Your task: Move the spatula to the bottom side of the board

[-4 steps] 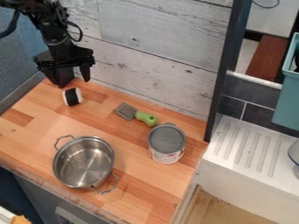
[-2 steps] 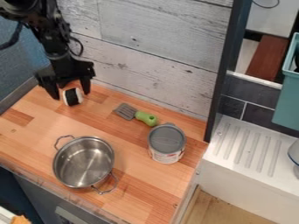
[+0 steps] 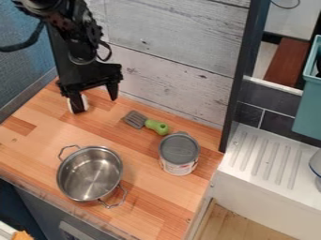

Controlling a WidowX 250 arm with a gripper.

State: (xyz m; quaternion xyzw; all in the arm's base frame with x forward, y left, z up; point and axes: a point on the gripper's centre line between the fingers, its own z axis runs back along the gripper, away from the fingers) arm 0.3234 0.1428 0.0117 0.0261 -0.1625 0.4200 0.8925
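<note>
The gripper (image 3: 95,104), empty with its fingers spread, would best straddle the green handle (image 3: 156,126) of the spatula (image 3: 134,119) crosswise, clear of the grey-lidded can (image 3: 179,151).

Gripper (image 3: 95,105), black, one, at upper left; fingers spread, one in front of small black-and-white item (image 3: 85,101). Spatula (image 3: 146,123), one, grey slotted head, green handle, lying flat on wooden surface (image 3: 150,201); handle end near can. Can (image 3: 179,153), one, grey lid, upright. Pot (image 3: 89,174), one, steel, uncovered, two loop handles, at lower left. Right side: white ribbed drainboard (image 3: 266,161); teal bin (image 3: 307,108) above. Behind surface: whitewashed plank wall (image 3: 172,35).
</note>
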